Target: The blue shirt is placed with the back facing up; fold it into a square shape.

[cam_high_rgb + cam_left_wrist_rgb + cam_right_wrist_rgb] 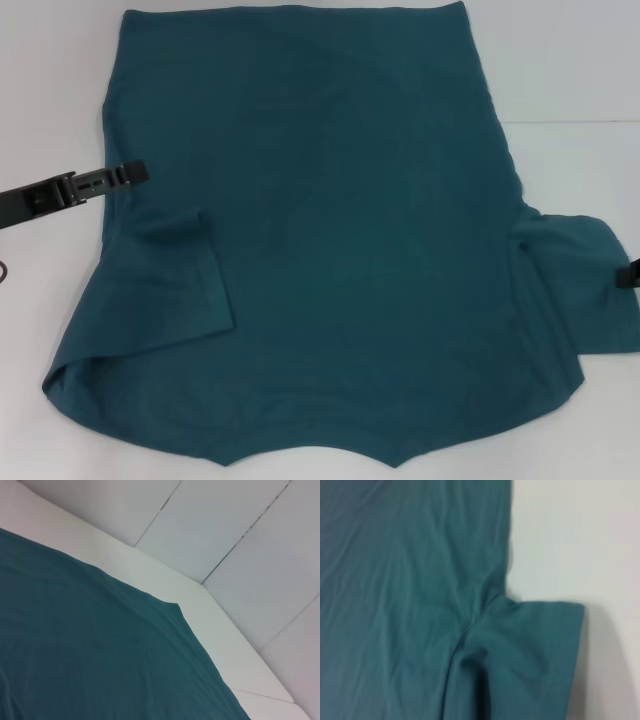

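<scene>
Jaws of the left gripper (138, 172) at nine o'clock were open above the blue shirt (340, 250) edge, holding nothing; right gripper (628, 275) at three o'clock, state undeterminable. Shirt lay spread centrally. Risk: unfolded right sleeve skewing the square.

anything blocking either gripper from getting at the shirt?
Nothing visible. The blue shirt lies spread on the white table with nothing else on it. The left gripper is already above the shirt's left edge; the right gripper is beside the right sleeve.
</scene>
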Controlling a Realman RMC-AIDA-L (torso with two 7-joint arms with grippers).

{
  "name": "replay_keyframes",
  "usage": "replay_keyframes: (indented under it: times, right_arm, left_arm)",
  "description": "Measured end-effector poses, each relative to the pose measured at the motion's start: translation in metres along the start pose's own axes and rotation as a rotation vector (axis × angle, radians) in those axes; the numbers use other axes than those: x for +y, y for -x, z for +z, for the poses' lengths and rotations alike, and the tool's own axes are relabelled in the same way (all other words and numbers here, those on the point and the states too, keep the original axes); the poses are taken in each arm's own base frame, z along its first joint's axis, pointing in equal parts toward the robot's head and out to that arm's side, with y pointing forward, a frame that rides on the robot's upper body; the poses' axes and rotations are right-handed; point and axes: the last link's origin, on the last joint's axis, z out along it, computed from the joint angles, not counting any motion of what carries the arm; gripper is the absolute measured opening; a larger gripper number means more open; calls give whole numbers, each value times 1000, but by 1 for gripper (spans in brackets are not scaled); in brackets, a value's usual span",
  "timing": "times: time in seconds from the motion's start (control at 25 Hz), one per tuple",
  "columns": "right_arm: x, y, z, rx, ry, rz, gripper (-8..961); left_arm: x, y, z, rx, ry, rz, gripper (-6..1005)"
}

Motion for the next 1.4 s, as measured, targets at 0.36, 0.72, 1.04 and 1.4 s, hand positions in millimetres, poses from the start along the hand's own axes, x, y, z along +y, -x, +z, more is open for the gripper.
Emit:
replay_keyframes:
  times: [0.36,0.72,1.04,1.4]
  right_arm:
    - [-7,19,-17,-49,-15,19,3]
    - [4,38,-20,-69,-9,8,3]
    - [25,57,-20,-71,21,-21,3]
    - [60,54,-4,28,105,-58,3]
  left_arm:
    - [0,-2,-4,39,14,-20,960]
    - [0,-2,-4,41,17,-22,960]
    - [1,-2,-4,58,30,-33,960]
    - [1,-3,-6,88,40,-51,956]
